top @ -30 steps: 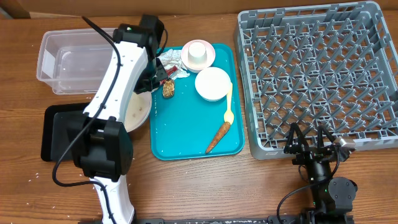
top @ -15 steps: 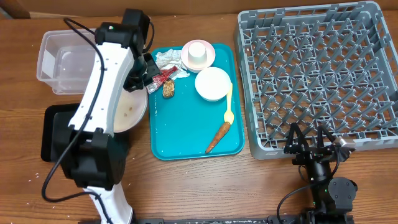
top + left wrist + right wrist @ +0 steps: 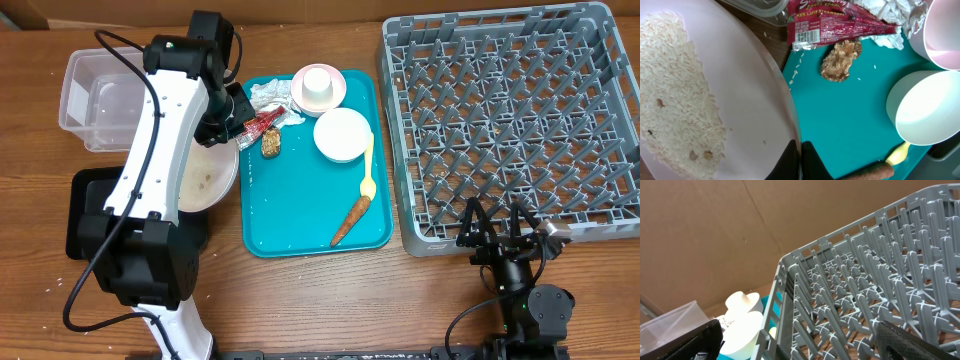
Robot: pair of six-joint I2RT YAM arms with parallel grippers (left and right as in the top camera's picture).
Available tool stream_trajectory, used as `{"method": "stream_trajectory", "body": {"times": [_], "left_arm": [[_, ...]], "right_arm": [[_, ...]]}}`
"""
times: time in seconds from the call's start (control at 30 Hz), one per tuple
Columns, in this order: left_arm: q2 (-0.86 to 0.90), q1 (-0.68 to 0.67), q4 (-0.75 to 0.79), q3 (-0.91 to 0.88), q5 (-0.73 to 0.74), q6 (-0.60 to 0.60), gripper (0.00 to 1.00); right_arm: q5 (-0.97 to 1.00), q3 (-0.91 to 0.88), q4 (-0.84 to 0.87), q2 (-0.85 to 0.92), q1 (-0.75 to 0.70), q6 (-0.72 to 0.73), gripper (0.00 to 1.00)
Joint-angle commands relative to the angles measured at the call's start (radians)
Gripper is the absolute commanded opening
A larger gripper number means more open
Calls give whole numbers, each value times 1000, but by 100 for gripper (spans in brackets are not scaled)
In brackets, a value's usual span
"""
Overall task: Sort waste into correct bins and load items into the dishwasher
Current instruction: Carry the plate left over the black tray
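Grey dish rack (image 3: 510, 120), a square grid of upright pegs, at the table's right; the right gripper (image 3: 495, 225) sits at its near edge, jaws spread wide and holding nothing. Large round white plate (image 3: 700, 100), bearing a broad patch of white rice grains (image 3: 675, 85) and a few brown specks, lies just left of the teal tray (image 3: 300, 215), near the clear tub (image 3: 100, 95). The left gripper (image 3: 799, 159) is clenched on the plate's rim.

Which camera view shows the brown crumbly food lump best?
Left wrist view: the brown crumbly food lump lies close up, texture clear. Overhead shows it as a small speck; the right wrist view lacks it.
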Motion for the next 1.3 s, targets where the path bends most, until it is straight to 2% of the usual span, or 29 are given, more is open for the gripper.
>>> {"method": "stream_trajectory", "body": {"times": [0.0, 1.13, 1.27], "left_arm": [[-20, 24, -2, -12, 3, 27, 4], [-20, 130, -32, -46, 116, 90, 5], [-20, 145, -34, -46, 173, 117, 4]], "right_arm": [[6, -10, 5, -7, 1, 2, 100], [6, -10, 5, -7, 1, 2, 100], [6, -10, 5, -7, 1, 2, 100]]}}
